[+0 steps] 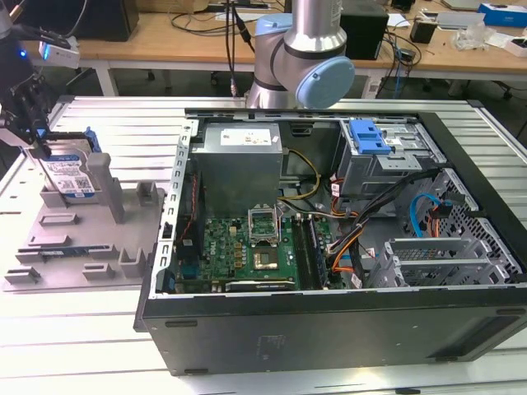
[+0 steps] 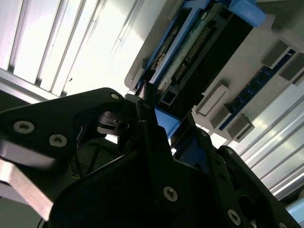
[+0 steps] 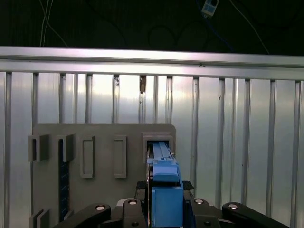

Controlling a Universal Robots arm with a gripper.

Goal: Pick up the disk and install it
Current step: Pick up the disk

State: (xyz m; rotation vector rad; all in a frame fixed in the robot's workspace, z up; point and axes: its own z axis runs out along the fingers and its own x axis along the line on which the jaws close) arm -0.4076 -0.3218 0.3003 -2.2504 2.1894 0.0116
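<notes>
The work surface is a slotted aluminium table [image 1: 82,346] with parallel grooves. Strong light produces a bright glare on its panels toward the exterior view's left. Behind the table stands a wooden workbench [image 1: 165,41] on white legs [image 1: 105,80], carrying cables [image 1: 206,20], a black box [image 1: 366,29] and a blue box [image 1: 504,12]. The space beneath the bench is dark.

The disk [image 1: 70,174] had a silvery metal body, a glossy white-and-blue label and a smooth, bright blue plastic edge. The claw [image 2: 166,116] was matt black, its plates set with small shiny metal screws. The holder [image 1: 82,247] looked like matt grey plastic. The desk [image 1: 90,354] was ribbed pale metal with a strong sheen. The computer case [image 1: 329,325] had a matt black shell and bare grey sheet metal inside.
</notes>
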